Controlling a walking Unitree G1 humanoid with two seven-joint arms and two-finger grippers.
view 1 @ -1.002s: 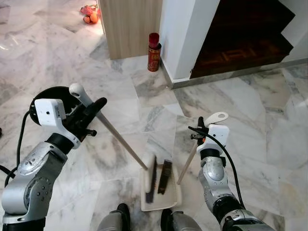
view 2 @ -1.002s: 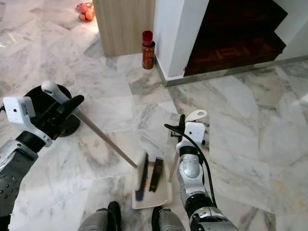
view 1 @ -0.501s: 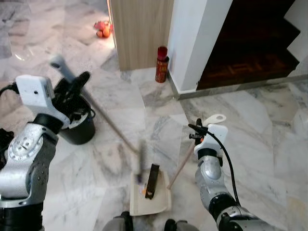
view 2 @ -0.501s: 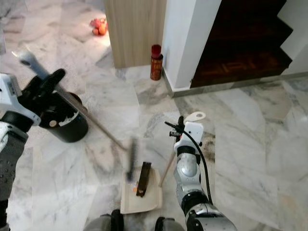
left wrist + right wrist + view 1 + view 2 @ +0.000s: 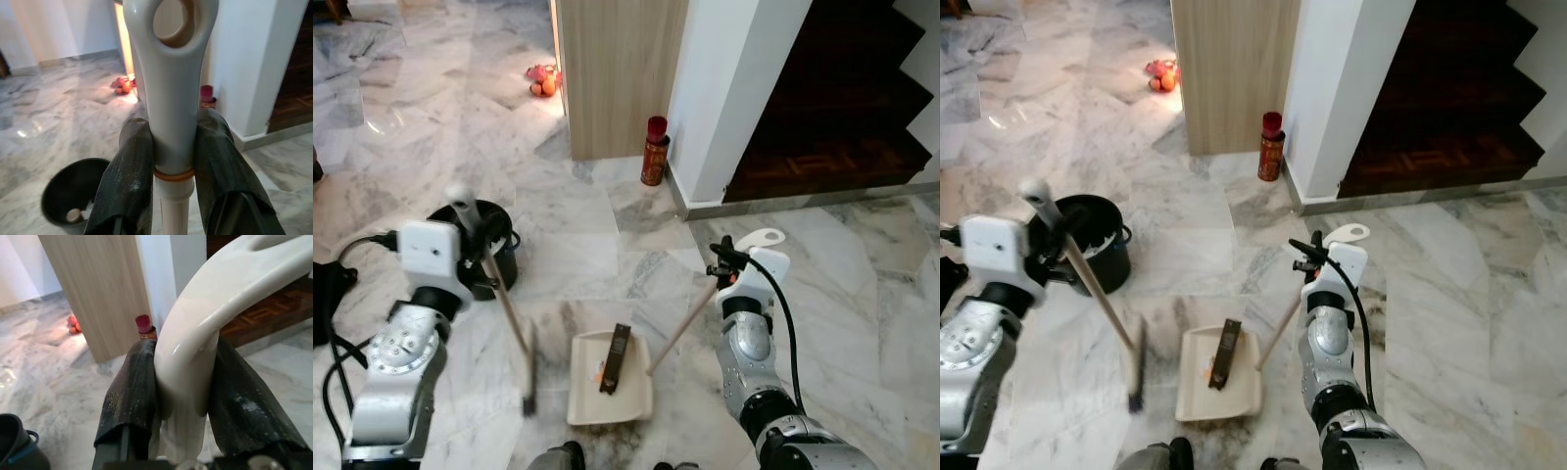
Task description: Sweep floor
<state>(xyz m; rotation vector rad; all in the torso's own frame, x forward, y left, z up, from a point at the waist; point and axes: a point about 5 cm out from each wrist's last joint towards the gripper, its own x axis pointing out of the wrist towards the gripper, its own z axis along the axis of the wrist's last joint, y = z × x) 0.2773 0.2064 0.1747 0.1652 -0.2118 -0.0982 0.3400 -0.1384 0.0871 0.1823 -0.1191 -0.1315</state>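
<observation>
The left end effector [image 5: 171, 161] is clamping the broom [image 5: 499, 304] upright while the right end effector [image 5: 183, 377] is gripping the dustpan [image 5: 612, 397], debris already inside, emptying into the bin [image 5: 499, 257] still ahead.

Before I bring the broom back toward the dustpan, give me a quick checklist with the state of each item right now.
1. Left gripper shut on the broom handle: ok.
2. Right gripper shut on the dustpan handle: ok.
3. Dustpan lying flat on the floor: ok, as far as the head views show.
4. Debris in the pan: ok, a dark strip and a small orange bit lie in it.
5. Broom head beside the pan on the robot's left, apart from it: ok.
6. Black bin near the sweep path: in view, it stands just behind the left arm.
</observation>
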